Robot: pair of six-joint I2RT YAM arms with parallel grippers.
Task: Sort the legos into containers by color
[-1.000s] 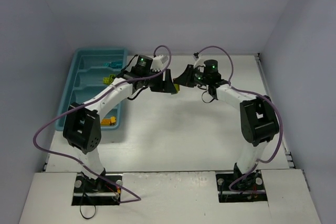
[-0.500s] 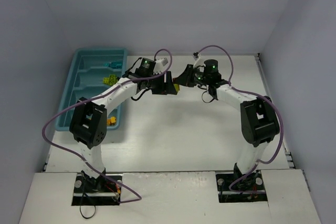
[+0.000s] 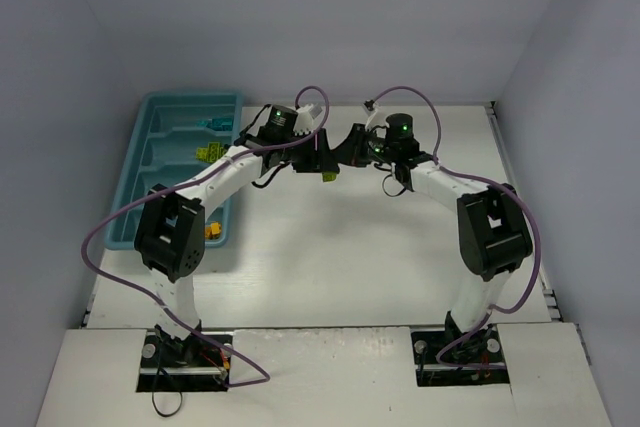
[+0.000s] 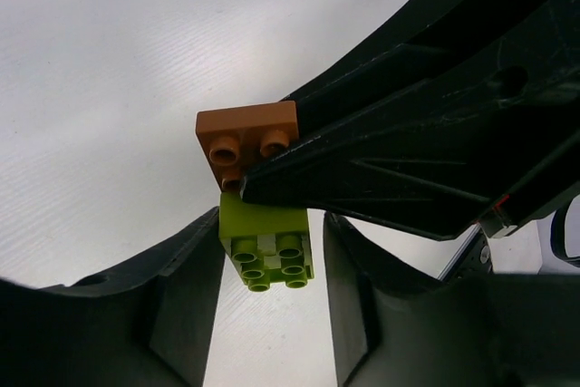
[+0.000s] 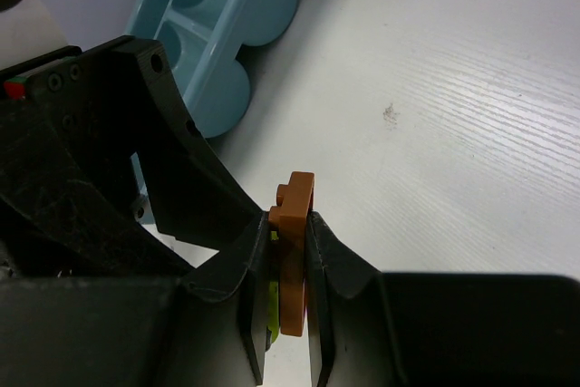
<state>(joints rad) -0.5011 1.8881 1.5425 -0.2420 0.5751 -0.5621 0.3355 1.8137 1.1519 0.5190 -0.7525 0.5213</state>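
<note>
So here's where we're at with the sort. The tray [image 3: 150, 147] on the left side of the surface [image 3: 380, 247] already has bricks in it. There's a cyan brick [image 3: 208, 124] toward the far end, a yellow-green one [image 3: 208, 153] just nearer than that, and an orange one [image 3: 212, 232] at the near end. The left arm hides part of the tray, so we can't count everything in there.

What's left, as far as we can see, is one stuck-together pair held up over the middle of the surface, between the two arms. It's an orange plate [image 5: 294, 201] snapped onto a lime brick [image 4: 267, 246]. We reckon these need pulling apart before either can go in a compartment. We don't spot any loose bricks lying on the surface.

The overhead view barely shows the pair, just a speck of lime under the two wrists. The right wrist view shows the right gripper [image 5: 288, 233] clenched on the orange plate, edge-on. The left wrist view shows the left gripper [image 4: 270, 217] with a finger on either side of the lime brick. There looks to be a sliver of gap on one side, so we can't tell if it has actually got a grip.
</note>
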